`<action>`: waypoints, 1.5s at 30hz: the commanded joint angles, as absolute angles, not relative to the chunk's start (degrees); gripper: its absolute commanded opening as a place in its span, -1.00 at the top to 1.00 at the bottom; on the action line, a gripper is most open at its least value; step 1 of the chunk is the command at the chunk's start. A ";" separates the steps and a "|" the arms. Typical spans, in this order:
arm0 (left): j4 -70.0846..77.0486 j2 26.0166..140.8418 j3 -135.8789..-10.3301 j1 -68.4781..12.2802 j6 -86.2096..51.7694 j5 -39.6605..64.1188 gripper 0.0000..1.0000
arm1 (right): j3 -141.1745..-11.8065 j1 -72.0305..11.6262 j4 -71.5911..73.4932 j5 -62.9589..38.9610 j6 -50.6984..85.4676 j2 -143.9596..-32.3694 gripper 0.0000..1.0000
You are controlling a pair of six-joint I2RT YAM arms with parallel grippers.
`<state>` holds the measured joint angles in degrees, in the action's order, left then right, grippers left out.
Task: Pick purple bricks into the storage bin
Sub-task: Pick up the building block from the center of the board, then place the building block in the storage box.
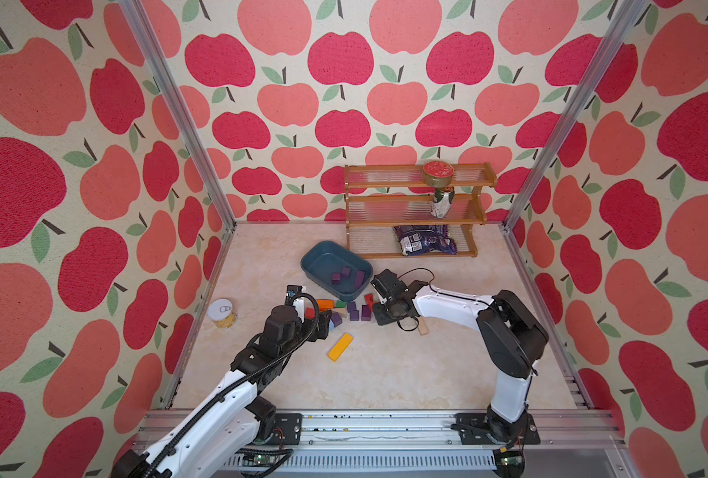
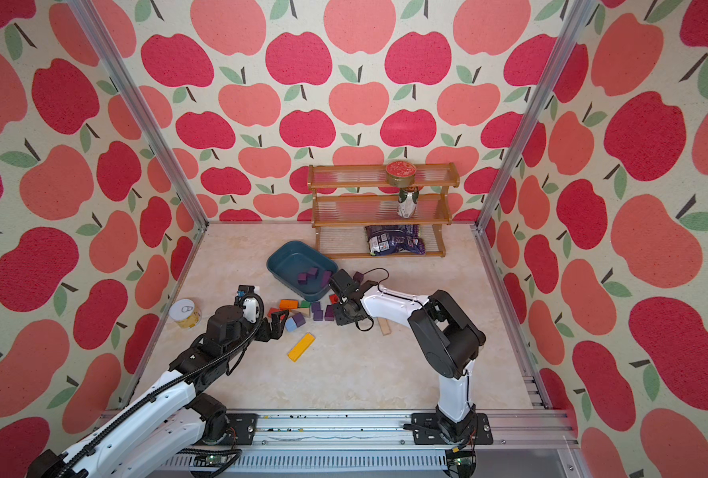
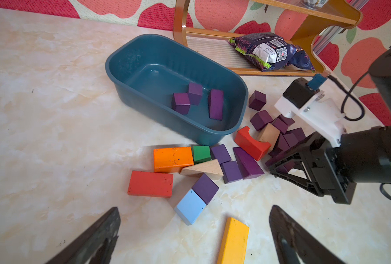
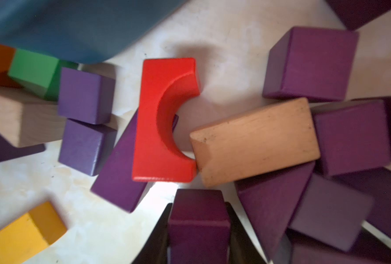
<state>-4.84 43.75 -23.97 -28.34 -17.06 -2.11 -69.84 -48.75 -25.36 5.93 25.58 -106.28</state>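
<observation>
The one storage bin (image 3: 130,59) holds three purple bricks (image 3: 215,104); at least ten more lie outside it. There are two red blocks (image 3: 150,184), three tan blocks (image 3: 202,170), and one orange block (image 3: 172,158), green block (image 3: 201,153), light-blue block (image 3: 190,206) and yellow block (image 3: 233,242) each, plus three cans (image 1: 223,313), one snack bag (image 3: 270,51), one rack (image 3: 179,22).

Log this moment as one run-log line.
right pincer: shut on purple brick | left pincer: open, empty | storage bin: three purple bricks inside

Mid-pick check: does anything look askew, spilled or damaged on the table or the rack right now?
The drink can on the rack's middle shelf looks crumpled, though it is small in both top views. The storage bin sits diagonally to the rack but upright. Nothing looks spilled.
</observation>
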 commanded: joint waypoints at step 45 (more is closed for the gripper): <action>-7.30 37.20 -21.18 -26.89 -15.69 -3.96 -0.99 | -104.73 -47.44 -27.17 1.45 18.22 -126.07 -0.11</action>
<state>-7.05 37.80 -21.78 -27.22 -16.84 -3.18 -105.19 -47.35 -28.32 2.22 19.07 -126.76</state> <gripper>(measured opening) 0.994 0.527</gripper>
